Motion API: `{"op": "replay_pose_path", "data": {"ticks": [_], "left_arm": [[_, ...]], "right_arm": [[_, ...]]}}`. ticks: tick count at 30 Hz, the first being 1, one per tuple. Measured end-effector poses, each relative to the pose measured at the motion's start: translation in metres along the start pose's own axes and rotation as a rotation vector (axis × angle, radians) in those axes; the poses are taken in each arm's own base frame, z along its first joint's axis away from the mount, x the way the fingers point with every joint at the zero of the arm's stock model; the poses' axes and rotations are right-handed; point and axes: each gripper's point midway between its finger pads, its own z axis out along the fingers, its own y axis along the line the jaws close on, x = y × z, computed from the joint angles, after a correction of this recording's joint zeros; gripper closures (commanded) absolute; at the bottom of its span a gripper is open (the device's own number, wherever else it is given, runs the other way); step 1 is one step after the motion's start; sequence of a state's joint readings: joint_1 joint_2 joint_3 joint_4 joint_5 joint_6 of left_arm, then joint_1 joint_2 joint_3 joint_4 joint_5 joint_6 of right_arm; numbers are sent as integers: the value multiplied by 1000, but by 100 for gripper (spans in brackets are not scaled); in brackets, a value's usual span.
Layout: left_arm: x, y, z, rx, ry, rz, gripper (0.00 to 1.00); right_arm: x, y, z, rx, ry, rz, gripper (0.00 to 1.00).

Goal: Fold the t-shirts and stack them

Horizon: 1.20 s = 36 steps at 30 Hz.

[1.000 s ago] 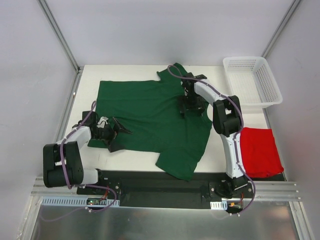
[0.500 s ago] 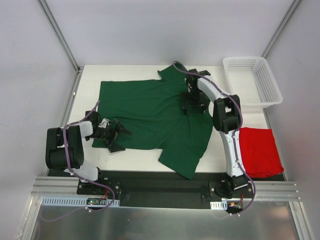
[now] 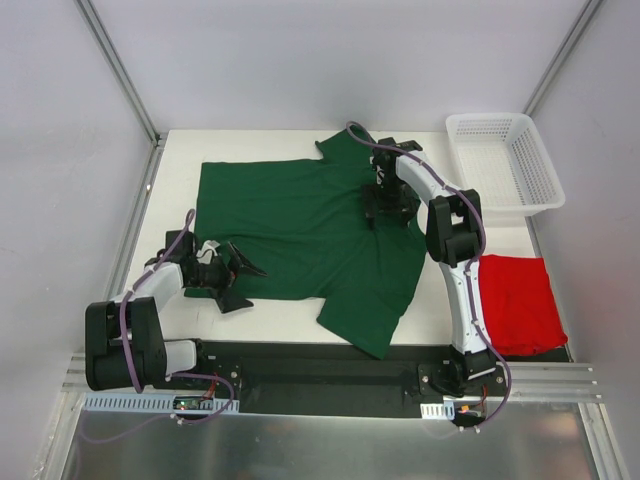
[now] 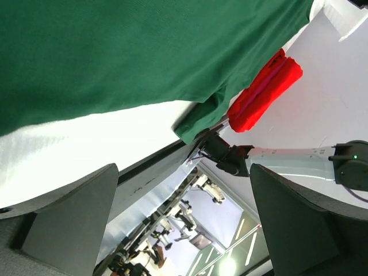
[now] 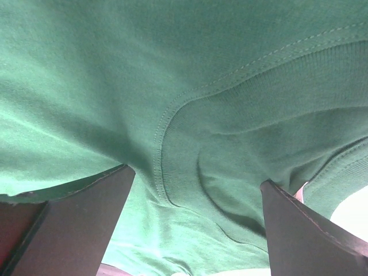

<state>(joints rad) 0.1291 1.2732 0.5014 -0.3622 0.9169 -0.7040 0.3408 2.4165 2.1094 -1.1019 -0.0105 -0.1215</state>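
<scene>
Now at the green shirt (image 3: 290, 215).
Left gripper (image 3: 243, 285) wide open by its hem; right gripper (image 3: 390, 208) wide open, on the collar.

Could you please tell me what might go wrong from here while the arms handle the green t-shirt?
The left pincer stands open at the hem of the green t-shirt, bare table showing between its fingers, so it may close on nothing. The right pincer is open over the puckered collar and could pinch bunched layers, skewing the fold. The near sleeve lies close to the table's front edge; a pull might drag it off.
</scene>
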Motion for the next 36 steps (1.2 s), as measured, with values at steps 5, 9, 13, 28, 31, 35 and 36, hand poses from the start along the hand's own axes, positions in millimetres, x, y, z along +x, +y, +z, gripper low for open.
{"op": "replay_pose_path", "data": {"ticks": [5, 9, 13, 28, 31, 35, 36], "left_arm": [[4, 0, -1, -6, 6, -1, 1], [3, 4, 0, -28, 11, -5, 1], [-14, -4, 1, -51, 4, 6, 1], [-67, 13, 13, -205, -51, 24, 1], [-68, 15, 12, -208, -43, 7, 1], [-68, 16, 11, -210, -42, 14, 1], [-67, 17, 11, -210, -42, 16, 1]], "right_arm": [[3, 1, 0, -9, 2, 1, 4], [16, 7, -4, -48, 5, 8, 4], [27, 17, -12, -85, 9, 9, 4], [54, 60, -96, -220, -131, -44, 4], [54, 61, -102, -233, -138, -43, 4], [56, 63, -104, -245, -131, -44, 4], [56, 63, -105, -247, -130, -44, 4]]}}
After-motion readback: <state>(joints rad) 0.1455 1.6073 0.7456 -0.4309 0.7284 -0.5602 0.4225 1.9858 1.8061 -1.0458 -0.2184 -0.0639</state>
